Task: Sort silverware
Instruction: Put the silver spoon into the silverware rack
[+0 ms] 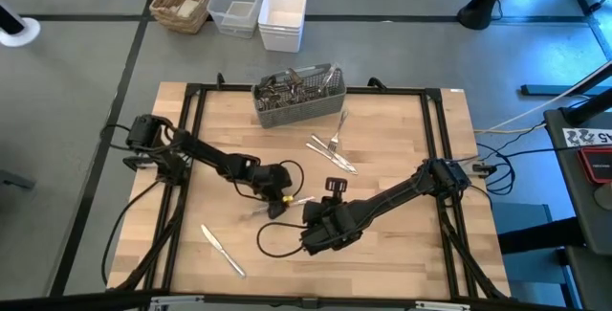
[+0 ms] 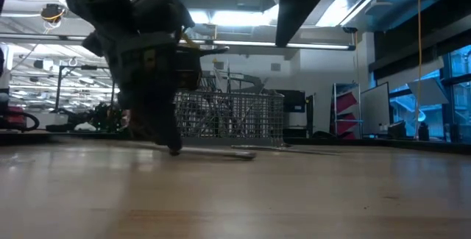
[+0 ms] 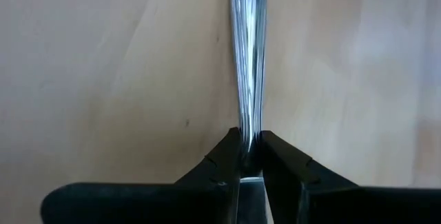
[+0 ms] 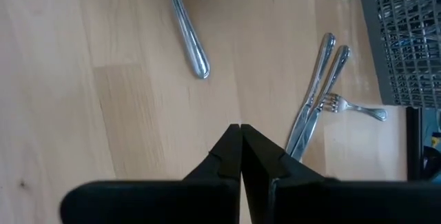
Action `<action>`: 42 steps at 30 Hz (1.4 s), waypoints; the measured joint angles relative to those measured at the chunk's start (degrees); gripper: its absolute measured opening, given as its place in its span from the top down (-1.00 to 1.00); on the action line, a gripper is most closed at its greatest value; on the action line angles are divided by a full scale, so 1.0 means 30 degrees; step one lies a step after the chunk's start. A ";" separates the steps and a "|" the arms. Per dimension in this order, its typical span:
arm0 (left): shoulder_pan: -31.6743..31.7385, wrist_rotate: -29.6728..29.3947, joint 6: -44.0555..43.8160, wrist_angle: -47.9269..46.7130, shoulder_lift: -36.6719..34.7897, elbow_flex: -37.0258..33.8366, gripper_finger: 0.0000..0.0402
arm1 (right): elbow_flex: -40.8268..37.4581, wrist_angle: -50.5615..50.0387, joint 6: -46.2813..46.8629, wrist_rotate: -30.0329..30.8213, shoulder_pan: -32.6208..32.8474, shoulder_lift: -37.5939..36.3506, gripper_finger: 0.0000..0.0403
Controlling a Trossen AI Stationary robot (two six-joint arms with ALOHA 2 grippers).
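Left gripper [image 3: 249, 156] around utensil handle [image 3: 248, 58]

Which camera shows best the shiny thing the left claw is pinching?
The left wrist view: the silver handle runs down the middle of the picture, clamped between the left gripper fingers. The right wrist view shows its free end lying on the wood. From above it is a thin sliver; the low view shows only a line on the table.

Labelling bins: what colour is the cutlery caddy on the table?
Grey wire mesh caddy, best seen in the high view.
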 joint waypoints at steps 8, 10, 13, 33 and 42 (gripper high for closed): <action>0.1057 0.2047 -0.1543 0.1160 0.0000 0.0000 0.78 | 0.0000 -0.1207 0.0038 0.0065 0.0126 -0.0007 0.97; 0.1289 0.2499 -0.1941 0.1205 0.0000 0.0000 0.78 | -0.0007 -0.1463 0.0045 0.0174 0.0263 -0.0007 0.97; 0.1599 0.3343 -0.2516 0.1653 0.0000 0.0000 0.78 | -0.0007 -0.1901 0.0073 0.0218 0.0419 -0.0022 0.97; 0.5335 0.7391 -1.4657 1.2703 -0.0029 0.0044 0.78 | -0.0029 -0.2785 -0.0349 0.4069 0.1115 -0.4146 0.97; 0.6872 0.5630 -1.8389 1.5637 -0.0051 0.0051 0.78 | -0.0029 -0.2786 -0.2794 0.7219 0.0710 -0.6685 0.97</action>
